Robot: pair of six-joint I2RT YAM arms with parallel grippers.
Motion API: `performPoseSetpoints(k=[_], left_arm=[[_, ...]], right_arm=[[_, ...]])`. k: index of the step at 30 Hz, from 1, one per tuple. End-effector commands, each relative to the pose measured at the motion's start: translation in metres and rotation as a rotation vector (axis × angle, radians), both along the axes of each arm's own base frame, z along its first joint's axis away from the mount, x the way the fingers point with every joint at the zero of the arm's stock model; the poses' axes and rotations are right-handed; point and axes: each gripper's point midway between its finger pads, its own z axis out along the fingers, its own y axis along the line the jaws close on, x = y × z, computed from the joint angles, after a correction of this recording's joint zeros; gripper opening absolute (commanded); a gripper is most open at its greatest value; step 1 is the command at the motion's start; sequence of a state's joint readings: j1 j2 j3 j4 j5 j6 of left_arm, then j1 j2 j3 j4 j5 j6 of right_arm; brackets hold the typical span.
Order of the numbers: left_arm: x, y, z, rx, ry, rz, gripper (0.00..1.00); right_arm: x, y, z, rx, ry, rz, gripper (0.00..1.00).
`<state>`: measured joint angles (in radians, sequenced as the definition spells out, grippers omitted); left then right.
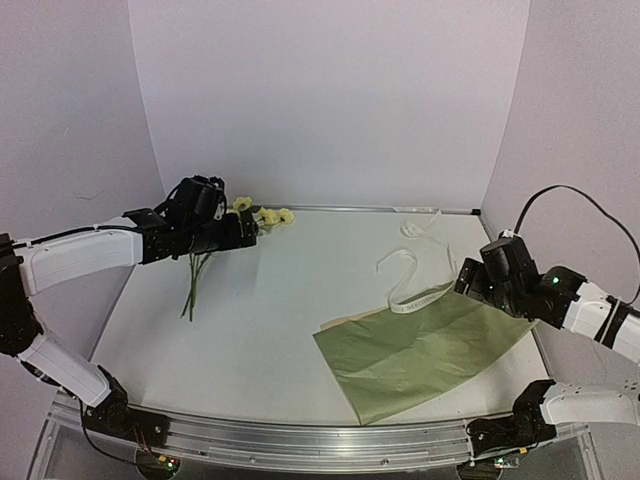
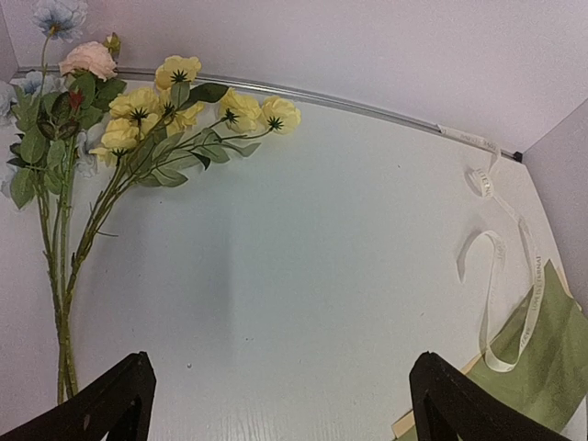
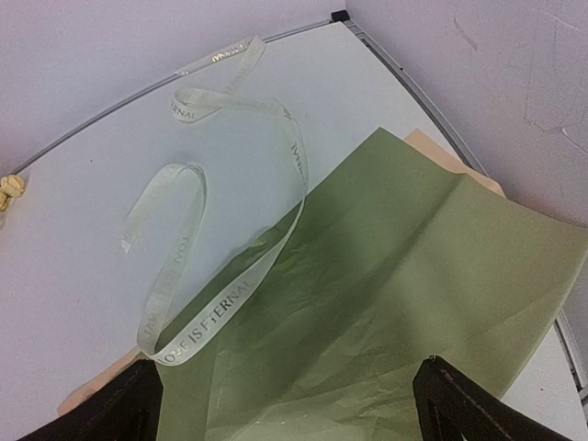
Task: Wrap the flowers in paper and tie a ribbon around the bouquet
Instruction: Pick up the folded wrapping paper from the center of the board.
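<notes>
**STEP 1 OF THE WRAP: FLOWERS NOT YET ON THE PAPER**

**Status.** Seen from beside the rig, the 3 items lie separately and nothing is wrapped or tied. The flowers (image 2: 138, 103) lie flat at the far left of the surface (image 1: 300, 300), blooms toward the back wall and stems toward the near edge. The paper (image 1: 420, 350) lies spread out at the near right, well apart from the flowers. A peach sheet (image 3: 443, 153) shows at the edge of the paper, underneath it. The ribbon (image 3: 213, 310) curls loosely at the far right. A bend in it lies across the far edge of the paper, and the rest trails toward the back corner.

**Pincers.** The left pincer (image 2: 281, 386) hangs above the flowers with its fingers wide apart and holds nothing; the stems lie just left of its left finger. The right pincer (image 3: 287, 386) is also wide apart and empty, poised over the paper.

**Step in hand.** This appears to be the start of the task: fetching the flowers.

**Next move.** The left pincer probably needs to shift left, come down over the bundled stems and close on all of them at once. It can then carry the bunch to the paper and lay it diagonally. The ribbon bend on the paper may need clearing first, or it could get folded into the wrap.
</notes>
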<state>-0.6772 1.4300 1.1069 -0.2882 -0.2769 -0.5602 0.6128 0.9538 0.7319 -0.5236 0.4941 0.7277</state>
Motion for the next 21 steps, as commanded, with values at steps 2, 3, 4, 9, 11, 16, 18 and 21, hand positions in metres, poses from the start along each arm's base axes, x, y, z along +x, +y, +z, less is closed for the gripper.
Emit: performPoseSetpoints(k=[2, 3, 4, 9, 11, 16, 18, 21], left_arm=[[0.007, -0.025, 0.011, -0.135, -0.001, -0.096, 1.00], [0.008, -0.029, 0.008, -0.149, 0.011, -0.111, 1.00], [0.009, -0.032, 0.005, -0.160, 0.021, -0.122, 1.00], [0.010, -0.052, -0.014, -0.253, 0.092, -0.182, 1.00], [0.008, -0.064, -0.026, -0.299, 0.136, -0.218, 1.00], [0.006, -0.089, -0.064, -0.378, 0.261, -0.267, 1.00], [0.004, -0.102, -0.074, -0.441, 0.300, -0.302, 1.00], [-0.002, -0.122, -0.093, -0.467, 0.368, -0.329, 1.00]], right_arm=[[-0.007, -0.009, -0.017, 0.047, 0.057, -0.099, 0.98], [-0.010, -0.010, -0.023, 0.052, 0.076, -0.108, 0.98], [-0.013, -0.012, -0.029, 0.057, 0.096, -0.121, 0.98], [-0.038, -0.030, -0.073, 0.107, 0.228, -0.207, 0.98], [-0.049, -0.037, -0.091, 0.159, 0.278, -0.256, 0.98], [-0.069, -0.056, -0.118, 0.217, 0.325, -0.353, 0.98], [-0.073, -0.060, -0.123, 0.225, 0.326, -0.376, 0.98], [-0.078, -0.063, -0.127, 0.240, 0.323, -0.397, 0.98]])
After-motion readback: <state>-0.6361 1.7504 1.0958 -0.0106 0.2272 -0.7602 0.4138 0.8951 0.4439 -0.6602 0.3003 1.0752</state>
